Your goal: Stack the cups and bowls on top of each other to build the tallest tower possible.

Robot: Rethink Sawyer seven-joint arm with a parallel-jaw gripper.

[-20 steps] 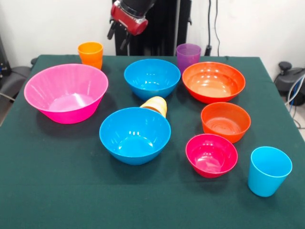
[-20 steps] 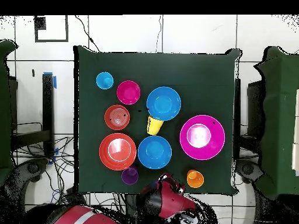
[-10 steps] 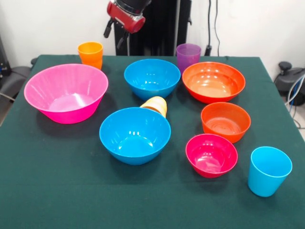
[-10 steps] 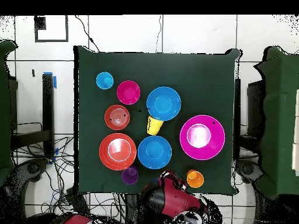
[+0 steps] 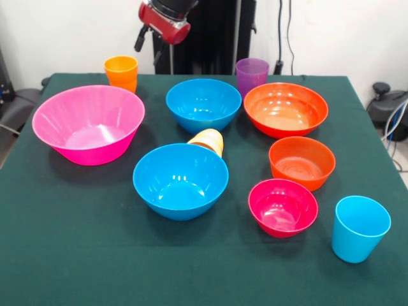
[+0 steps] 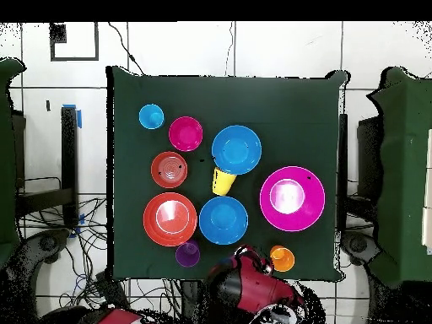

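Green cloth table [image 5: 76, 242] holds glossy round bowls [image 5: 180, 180]; end effector [image 5: 153, 39] open and empty.

Probably a robotics lab: pedestal-mounted arm [image 5: 164, 14], green-clothed table [image 5: 76, 255], loose floor cables [image 6: 63, 224].

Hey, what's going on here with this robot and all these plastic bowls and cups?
Nothing is being handled right now. The red and black robot gripper hangs above the far edge of the green table, between the orange plastic cup and the translucent purple cup, holding nothing. The bowls sit separately, unstacked: large pink bowl, two blue bowls, wide orange-red bowl. A yellow-orange cup lies tipped over between the blue bowls. No tower has been started.
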